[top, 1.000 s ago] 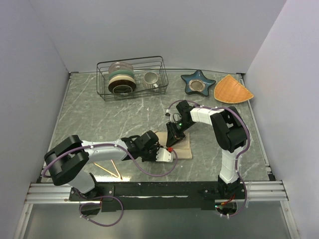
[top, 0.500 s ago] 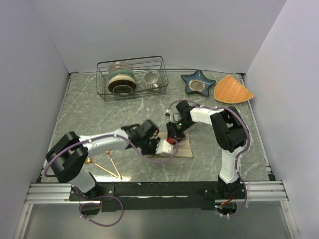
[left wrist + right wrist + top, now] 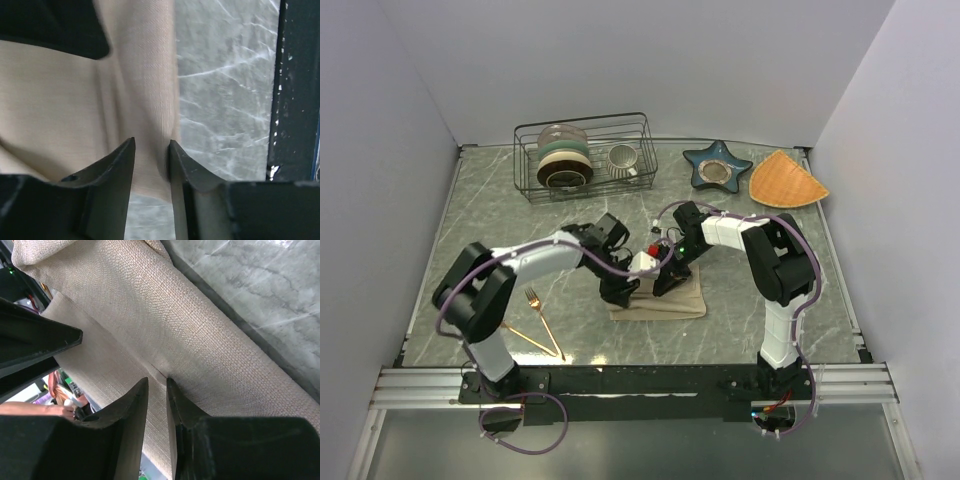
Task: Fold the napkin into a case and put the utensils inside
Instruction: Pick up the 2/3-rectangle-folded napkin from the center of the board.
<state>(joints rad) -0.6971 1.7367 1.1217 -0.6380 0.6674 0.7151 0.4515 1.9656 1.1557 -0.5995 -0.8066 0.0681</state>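
In the left wrist view the left tool [image 3: 151, 150] is part open at a raised ridge of the napkin [image 3: 60, 100]. The black, smooth, curved fingers [image 3: 120, 165] are over soft beige-tan cloth with a fine weave. Beside that ridge, at the right of the frame, lies bare table [image 3: 225, 90], grey-green stone-look with white veins.

In the right wrist view the right tool [image 3: 157, 387] pinches a crease of the same cloth, where a thick rolled fold runs diagonally across the frame.

In the top view both tools meet at centre frame over the napkin, which lies folded into a flat rectangle with its lower edge free. Open table lies below and right of it.

A thin shiny gold fork [image 3: 542, 315] and spoon [image 3: 525, 337] lie crossed at lower left, apart from the cloth.

Along the upper edge stand a wire rack [image 3: 582, 125] of crockery, a blue star-shaped dish [image 3: 700, 160] and an orange woven wedge mat [image 3: 787, 178].
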